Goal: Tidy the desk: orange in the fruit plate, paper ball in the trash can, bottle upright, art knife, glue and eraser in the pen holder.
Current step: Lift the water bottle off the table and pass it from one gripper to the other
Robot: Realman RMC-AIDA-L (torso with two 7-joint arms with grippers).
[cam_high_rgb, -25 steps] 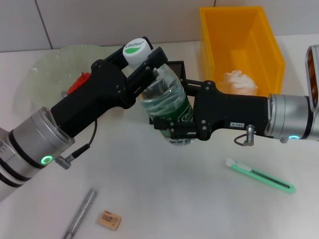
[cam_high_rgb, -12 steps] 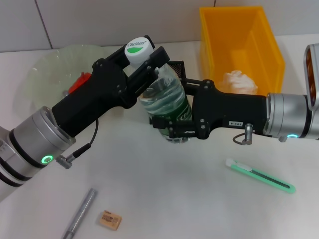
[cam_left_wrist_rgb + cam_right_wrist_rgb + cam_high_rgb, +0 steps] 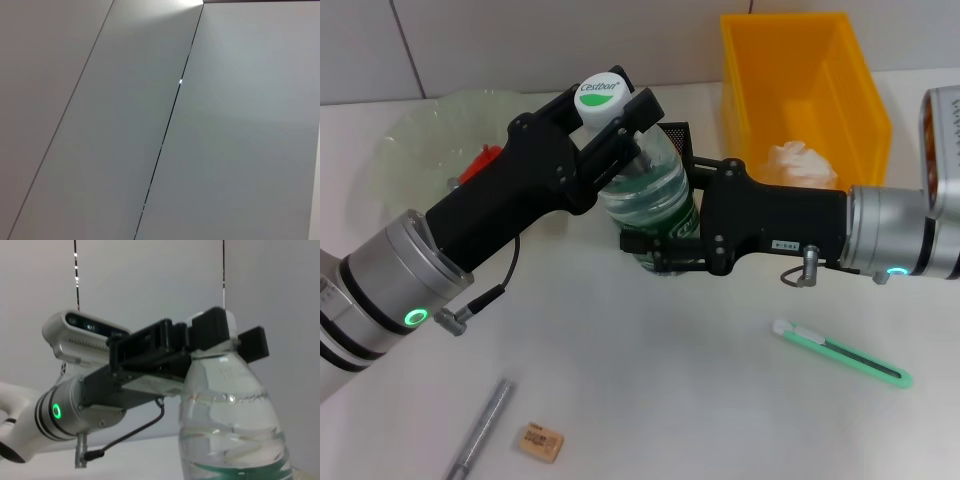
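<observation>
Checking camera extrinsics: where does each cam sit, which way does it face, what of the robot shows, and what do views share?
Head view: high on the body, looking forward and down at the table; both arms show, left pincer clamped at the bottle neck, right pincer around its lower body.
Left wrist view: on the left arm, facing bare wall panels; no robot parts.
Right wrist view: on the right arm, looking up along the bottle at the left pincer.
Shared: head and right wrist views both show bottle and left pincer.

Clear bottle (image 3: 650, 205) near-upright, orange (image 3: 478, 164) in fruit plate (image 3: 415, 140)
</observation>
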